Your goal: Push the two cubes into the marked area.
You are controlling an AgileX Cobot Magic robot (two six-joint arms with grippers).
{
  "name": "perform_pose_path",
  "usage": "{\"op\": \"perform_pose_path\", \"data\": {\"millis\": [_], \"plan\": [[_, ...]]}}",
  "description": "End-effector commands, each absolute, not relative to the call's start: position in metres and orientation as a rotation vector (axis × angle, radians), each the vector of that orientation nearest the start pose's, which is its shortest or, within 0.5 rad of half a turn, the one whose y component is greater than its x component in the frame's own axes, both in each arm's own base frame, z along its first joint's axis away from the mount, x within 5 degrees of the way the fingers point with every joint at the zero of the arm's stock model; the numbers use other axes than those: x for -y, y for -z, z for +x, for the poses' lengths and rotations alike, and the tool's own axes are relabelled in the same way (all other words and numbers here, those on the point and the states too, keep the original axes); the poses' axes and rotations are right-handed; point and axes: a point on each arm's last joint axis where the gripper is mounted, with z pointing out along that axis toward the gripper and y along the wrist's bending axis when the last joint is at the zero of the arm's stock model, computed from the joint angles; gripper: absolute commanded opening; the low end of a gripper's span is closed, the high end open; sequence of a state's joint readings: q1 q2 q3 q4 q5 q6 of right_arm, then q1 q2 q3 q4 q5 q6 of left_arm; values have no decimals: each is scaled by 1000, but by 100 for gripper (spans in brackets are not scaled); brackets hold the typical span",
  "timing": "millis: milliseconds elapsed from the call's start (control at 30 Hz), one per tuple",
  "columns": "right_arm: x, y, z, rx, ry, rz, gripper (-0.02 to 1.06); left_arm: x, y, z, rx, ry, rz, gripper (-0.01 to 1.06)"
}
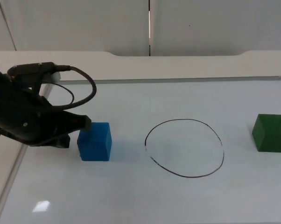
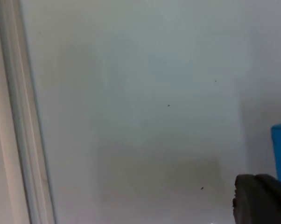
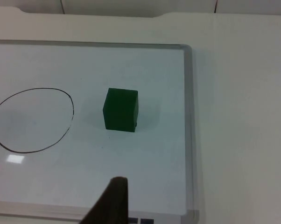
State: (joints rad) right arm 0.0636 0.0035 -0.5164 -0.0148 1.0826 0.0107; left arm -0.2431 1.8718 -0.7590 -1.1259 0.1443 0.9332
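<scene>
blue cube [image 1: 94, 141]: matt, smooth | green cube [image 1: 271, 133]: matt | whiteboard [image 1: 178, 200]: glossy, metal-look frame

You're looking at a lab test setup: a white bench [image 1: 187, 63] carrying a framed whiteboard [image 1: 187, 100] with a hand-drawn circle [image 1: 185, 148], backed by plain grey partition panels [image 1: 215, 23].

You see a blue cube [image 1: 94, 141], a green cube [image 1: 271, 133], a black circle [image 1: 185, 148], and a white counter [image 1: 131, 196].
</scene>
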Motion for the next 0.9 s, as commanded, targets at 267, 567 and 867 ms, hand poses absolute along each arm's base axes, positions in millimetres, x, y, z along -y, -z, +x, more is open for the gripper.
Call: {"op": "perform_pose_path", "data": {"millis": [267, 567, 867], "plan": [[2, -280, -7, -2046, -24, -56, 105, 93, -97, 300, -2699, 375, 124, 0], [2, -280, -7, -2046, -24, -56, 105, 103, -97, 296, -2702, 402, 148, 0], [2, -280, -7, -2046, -24, -56, 105, 115, -98, 294, -2682, 374, 190, 0]]}}
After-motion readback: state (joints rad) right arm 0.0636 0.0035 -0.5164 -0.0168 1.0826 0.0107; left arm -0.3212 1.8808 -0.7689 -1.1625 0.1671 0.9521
